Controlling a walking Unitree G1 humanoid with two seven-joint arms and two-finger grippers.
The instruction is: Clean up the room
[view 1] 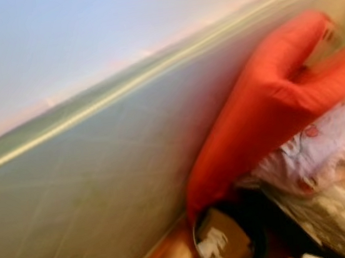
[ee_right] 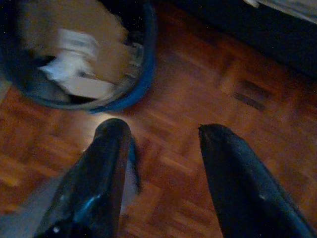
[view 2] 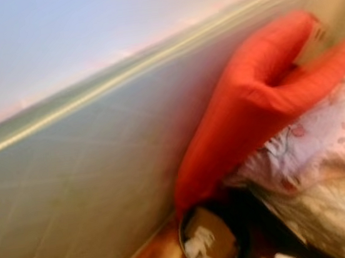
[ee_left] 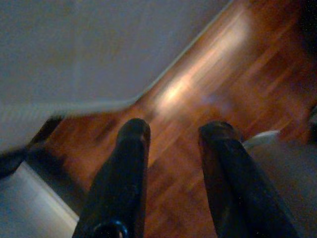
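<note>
Trash bin (ee_right: 133, 74), stuffed with cardboard and paper, stands on the wooden floor (ee_right: 208, 99) beside the bed (view 1: 340, 209), below a red pillow (view 1: 252, 113), while both left gripper (ee_left: 173, 134) and right gripper (ee_right: 158, 131) hover spread and empty-fingered.

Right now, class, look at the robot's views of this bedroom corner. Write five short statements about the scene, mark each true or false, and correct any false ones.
1. A red cushion leans against the wall. True.
2. The bin is empty. False: it holds cardboard and paper scraps.
3. The floor is wooden parquet. True.
4. The right gripper is shut on a piece of paper. False: its jaws stand apart over the floor with nothing between them.
5. The left gripper has its jaws pressed together. False: they are apart, with bare floor showing between them.
</note>
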